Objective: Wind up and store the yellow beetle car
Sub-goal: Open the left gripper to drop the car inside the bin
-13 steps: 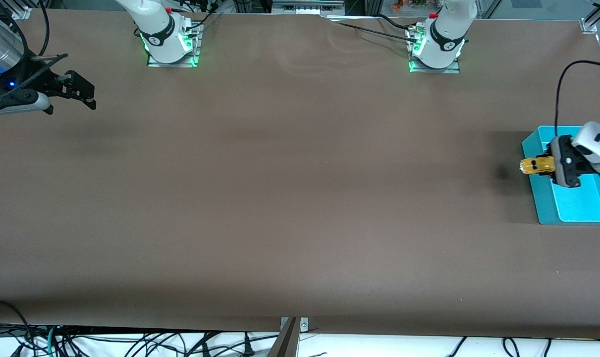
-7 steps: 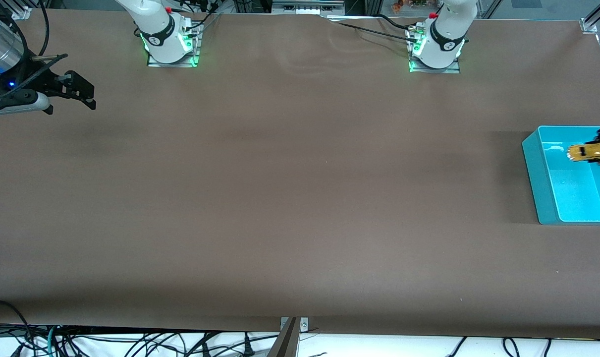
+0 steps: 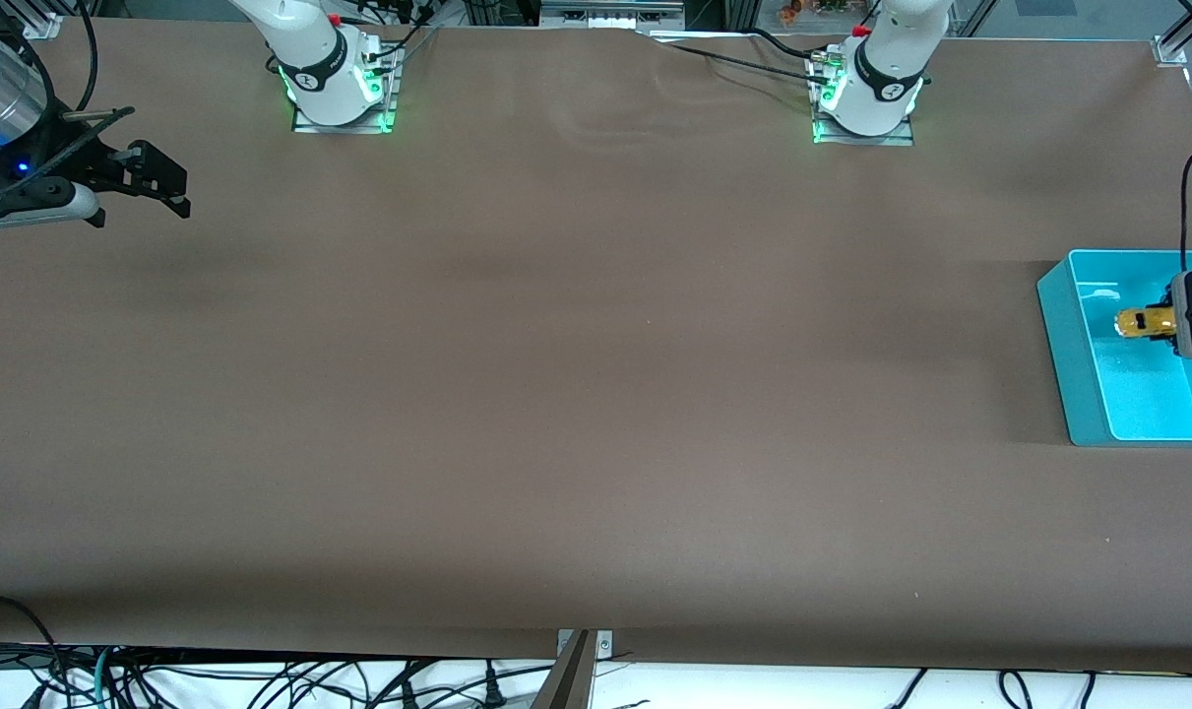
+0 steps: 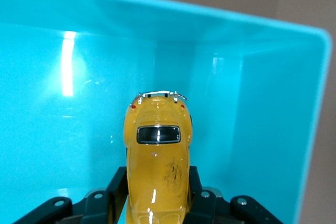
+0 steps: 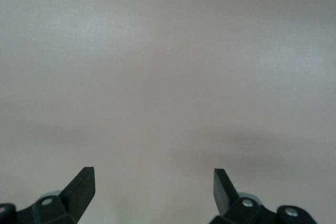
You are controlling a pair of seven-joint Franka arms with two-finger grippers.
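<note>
Gripping yellow beetle car (image 3: 1142,322) by its sides, left claw (image 3: 1174,326) hangs over teal bin (image 3: 1068,345) at left arm's end of counter (image 3: 596,394). Car held above bin floor, inside bin's walls. Car's long axis runs along counter length; free end, with dark window (image 4: 157,134) and chrome bumper (image 4: 160,95), points toward right arm's end. Bin wall near that end; open bin floor on camera side. Right claw (image 3: 167,182) waits over right arm's end of counter, fingers (image 5: 79,187) spread wide, holding nothing. Broad bare counter between the two.
</note>
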